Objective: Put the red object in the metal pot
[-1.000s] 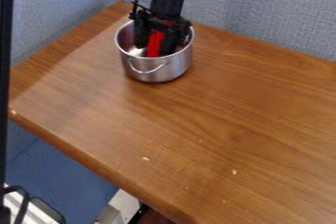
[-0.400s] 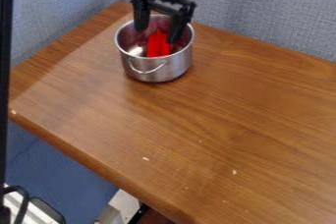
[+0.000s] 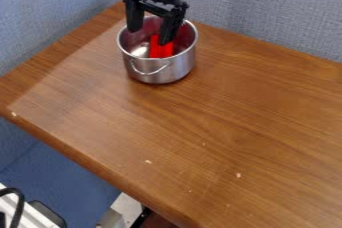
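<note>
The metal pot [image 3: 158, 64] stands near the table's far left corner, shiny and round with a small loop handle at its front. The red object [image 3: 164, 45] lies inside it, leaning against the far inner wall. My gripper [image 3: 156, 22] hangs just above the pot's rim, pointing steeply down. Its two black fingers are spread open on either side of the red object and hold nothing. The lower end of the red object is hidden by the pot's wall.
The wooden table [image 3: 201, 132] stretches toward the front and right. A blue-grey wall [image 3: 267, 7] rises close behind the pot. The table's left edge drops off beside the pot.
The gripper was shut on the red object down inside the pot. It has opened, let the red object go and lifted slightly above the rim.
</note>
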Available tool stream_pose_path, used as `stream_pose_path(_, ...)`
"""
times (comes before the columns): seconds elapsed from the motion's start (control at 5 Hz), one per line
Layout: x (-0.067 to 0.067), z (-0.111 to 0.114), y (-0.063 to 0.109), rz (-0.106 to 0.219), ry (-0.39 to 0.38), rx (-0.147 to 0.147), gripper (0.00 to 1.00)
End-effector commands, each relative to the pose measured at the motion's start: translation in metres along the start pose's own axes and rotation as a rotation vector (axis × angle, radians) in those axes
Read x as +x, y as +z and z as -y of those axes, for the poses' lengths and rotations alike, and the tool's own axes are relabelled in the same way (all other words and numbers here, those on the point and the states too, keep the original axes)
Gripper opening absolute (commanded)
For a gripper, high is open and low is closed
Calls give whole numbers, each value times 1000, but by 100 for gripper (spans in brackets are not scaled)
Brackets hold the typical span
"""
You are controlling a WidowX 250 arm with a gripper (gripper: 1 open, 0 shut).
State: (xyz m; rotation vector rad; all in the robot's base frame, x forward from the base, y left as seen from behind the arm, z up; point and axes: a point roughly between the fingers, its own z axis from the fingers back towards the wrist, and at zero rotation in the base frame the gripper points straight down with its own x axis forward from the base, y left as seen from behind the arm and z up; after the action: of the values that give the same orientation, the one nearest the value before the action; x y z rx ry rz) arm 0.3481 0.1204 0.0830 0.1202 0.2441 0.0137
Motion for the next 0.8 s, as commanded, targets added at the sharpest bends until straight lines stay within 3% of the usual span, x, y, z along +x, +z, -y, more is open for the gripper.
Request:
stream_pose_path(0.0,-15,-14,38,116,1,34,100)
stream_pose_path(0.4,-30,-19,68,180,-68,41,100)
stream_pose_path(0.6,-33,-22,70,180,-95,47,100)
